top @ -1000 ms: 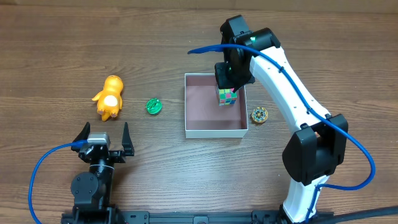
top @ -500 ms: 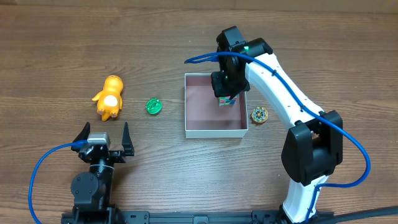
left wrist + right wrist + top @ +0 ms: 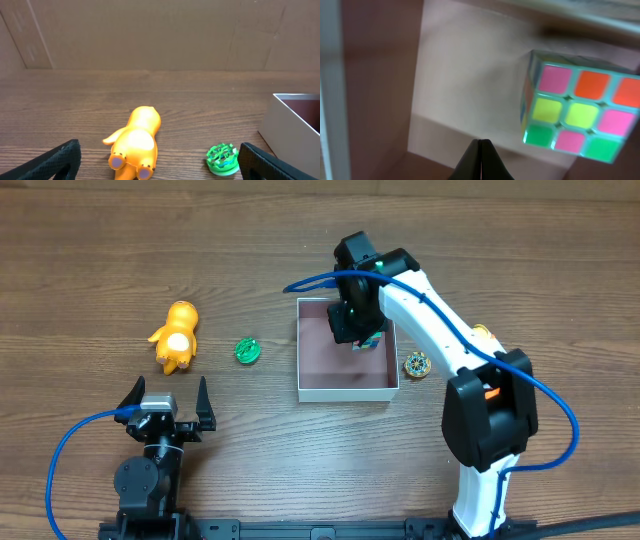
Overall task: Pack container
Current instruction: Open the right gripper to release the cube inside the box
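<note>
The container (image 3: pixel 345 393) sits on the wooden surface (image 3: pixel 100 240) a little right of centre, between a green disc (image 3: pixel 247 351) on its left and a gold disc (image 3: pixel 417 365) just beside its right wall. Its open side faces straight up. Being square, it has no real long axis, and from overhead its walls run in line with the edges of the surface, one wall facing the arm bases. The right arm (image 3: pixel 430 305) reaches over the far right part of the container. Its jaws are pressed together on nothing, and they hang just beside a colour cube (image 3: pixel 580 115) that seems to rest near the far right corner, apart from the tips. The left arm (image 3: pixel 150 470) waits near its base with its jaws spread wide and empty, well apart from an orange toy (image 3: pixel 178 335) and the green disc. The nearest risk is the withdrawal of the right arm: a sideways drift could nudge the cube, or the closed tips could catch a thin wall. The box looks light, so a knock would probably slide or tilt it and might bump the gold disc. After that, any toy carried in too low could clip the rim and shove the container off its place, and the remaining toys would then miss the opening.
</note>
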Action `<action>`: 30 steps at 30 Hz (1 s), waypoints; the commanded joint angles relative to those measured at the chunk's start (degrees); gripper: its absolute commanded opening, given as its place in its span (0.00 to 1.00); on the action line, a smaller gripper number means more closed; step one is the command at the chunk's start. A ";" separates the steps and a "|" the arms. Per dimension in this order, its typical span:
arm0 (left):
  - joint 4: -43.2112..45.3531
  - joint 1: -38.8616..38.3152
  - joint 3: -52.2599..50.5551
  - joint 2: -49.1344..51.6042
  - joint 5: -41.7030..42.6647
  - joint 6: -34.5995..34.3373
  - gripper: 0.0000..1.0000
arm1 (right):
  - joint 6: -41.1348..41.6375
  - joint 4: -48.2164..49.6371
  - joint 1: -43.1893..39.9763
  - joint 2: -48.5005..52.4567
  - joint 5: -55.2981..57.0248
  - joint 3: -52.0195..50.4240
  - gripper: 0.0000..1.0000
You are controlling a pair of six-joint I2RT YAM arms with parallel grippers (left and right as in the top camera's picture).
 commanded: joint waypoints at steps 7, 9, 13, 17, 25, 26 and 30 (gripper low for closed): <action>-0.07 0.33 -0.17 -0.39 -0.35 1.31 1.00 | -0.44 2.05 0.13 0.83 1.60 -0.63 0.05; -0.07 0.33 -0.17 -0.39 -0.35 1.31 1.00 | -0.44 2.62 0.17 0.83 1.57 -0.63 0.05; -0.07 0.33 -0.17 -0.39 -0.35 1.31 1.00 | -0.44 3.45 0.28 0.83 1.60 -0.66 0.05; -0.07 0.33 -0.17 -0.39 -0.35 1.31 1.00 | -0.44 3.69 0.28 0.87 1.66 -0.68 0.06; -0.07 0.33 -0.17 -0.39 -0.35 1.31 1.00 | -0.44 5.77 0.28 1.57 2.91 -2.40 0.06; -0.07 0.33 -0.17 -0.39 -0.35 1.31 1.00 | -0.44 5.99 0.28 1.57 2.91 -2.89 0.06; -0.07 0.33 -0.17 -0.39 -0.35 1.31 1.00 | -0.44 6.67 0.28 1.57 3.85 -4.04 0.06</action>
